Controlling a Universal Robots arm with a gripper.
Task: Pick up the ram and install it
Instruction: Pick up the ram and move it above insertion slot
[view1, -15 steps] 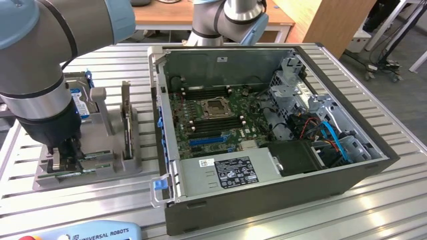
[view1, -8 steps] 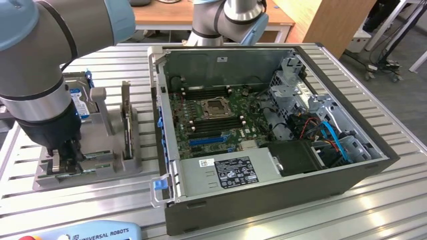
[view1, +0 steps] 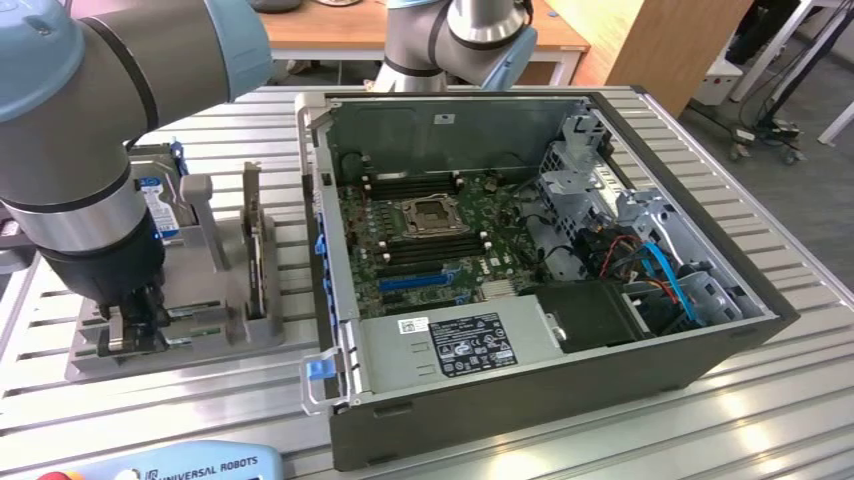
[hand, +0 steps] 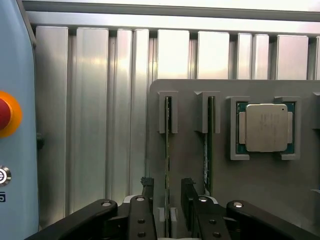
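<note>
The gripper (hand: 167, 189) has its jaws spread, with one black finger (hand: 146, 195) on each side of the ram (hand: 167, 135). A narrow gap shows between each finger and the green board, so nothing is pinched. The ram stands on its thin edge in a slot of the grey holder tray (hand: 250, 185) and runs straight ahead from between the jaws, its far end seated in a small grey bracket. Just outside one finger, a second ram (hand: 210, 135) stands parallel in its own slot. Farther out on that same side, a square silver processor (hand: 265, 127) lies flat in a recess of the tray. Beyond the other finger lies the slotted aluminium table (hand: 100, 115), then a pale blue teach pendant (hand: 15, 150) with a red button. In the exterior view the gripper (view1: 134, 330) sits low over the tray (view1: 200, 355), and the open computer case (view1: 534, 400), motherboard (view1: 427, 225) inside, stands well apart from the jaws
</note>
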